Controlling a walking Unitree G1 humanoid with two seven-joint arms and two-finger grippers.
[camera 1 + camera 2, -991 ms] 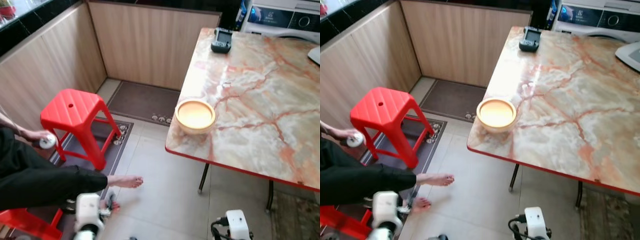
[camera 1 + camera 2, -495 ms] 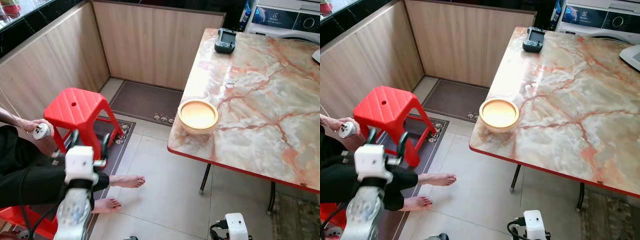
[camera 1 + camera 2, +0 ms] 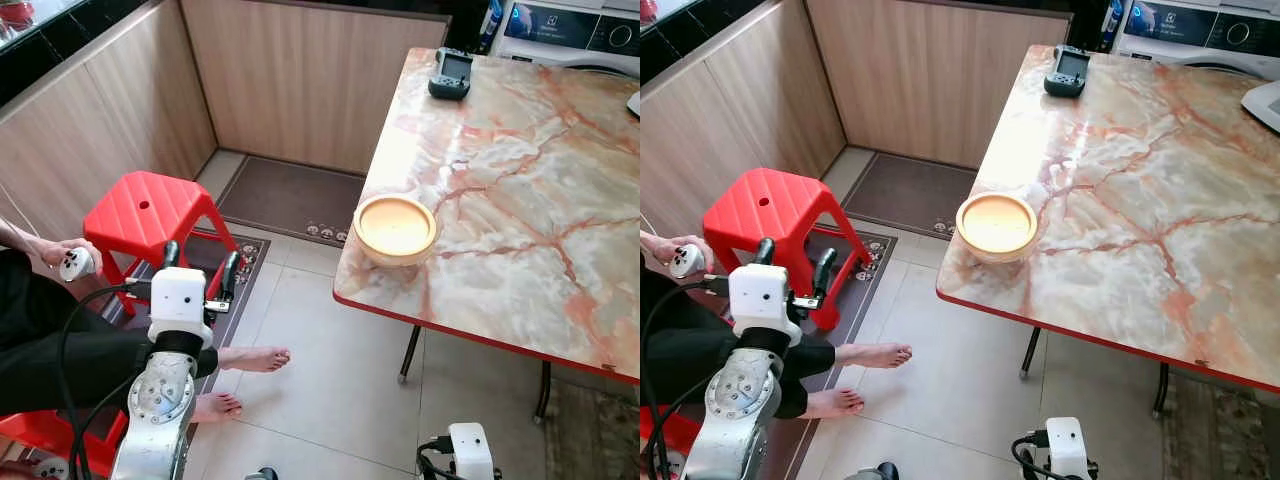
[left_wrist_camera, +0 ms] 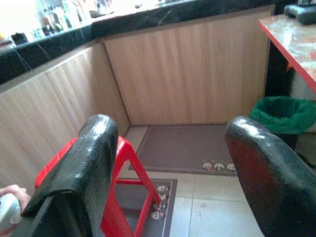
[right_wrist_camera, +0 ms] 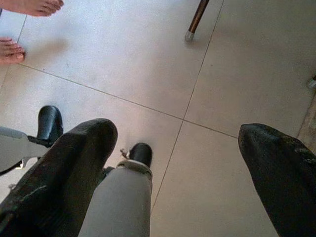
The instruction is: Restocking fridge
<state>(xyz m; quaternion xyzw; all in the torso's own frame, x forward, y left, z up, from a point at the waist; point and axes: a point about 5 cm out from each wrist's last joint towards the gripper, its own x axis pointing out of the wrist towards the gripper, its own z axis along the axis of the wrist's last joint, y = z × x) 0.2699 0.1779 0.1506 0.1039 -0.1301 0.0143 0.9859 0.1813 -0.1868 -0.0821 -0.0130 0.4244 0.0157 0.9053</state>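
1. Left eye view. We take the red stool (image 3: 150, 213) as landmark. The left claw (image 3: 200, 276) is raised just in front of the stool, fingers spread, holding nothing. A person sits on the stool's left, one hand (image 3: 60, 255) near it holding a small white object (image 3: 73, 264); their bare feet (image 3: 252, 358) rest on the tiled floor in front of the stool. The marble surface (image 3: 520, 190) stands to the stool's right and carries a yellow bowl (image 3: 395, 229) near its closest corner and a dark handset (image 3: 450, 74) at its far edge.

2. Right eye view. Same layout. A white appliance (image 3: 1200, 32) stands beyond the surface, well apart from the stool. We see no fridge and cannot pick out any item meant for stocking; the white object in the person's hand may be one, but that is a guess.

3. Left wrist view. The two black fingers (image 4: 81, 168) stand wide apart with the stool between and beyond them. A green bin (image 4: 284, 113) sits under the surface.

4. Right wrist view. The right claw (image 5: 177, 168) hangs low and idle over floor tiles, fingers apart, empty.

5. Risk, our judgement: the left arm is close to the person's legs and hand, so a reach towards the stool side could strike them. A handover with fingers closing early could pinch the hand.
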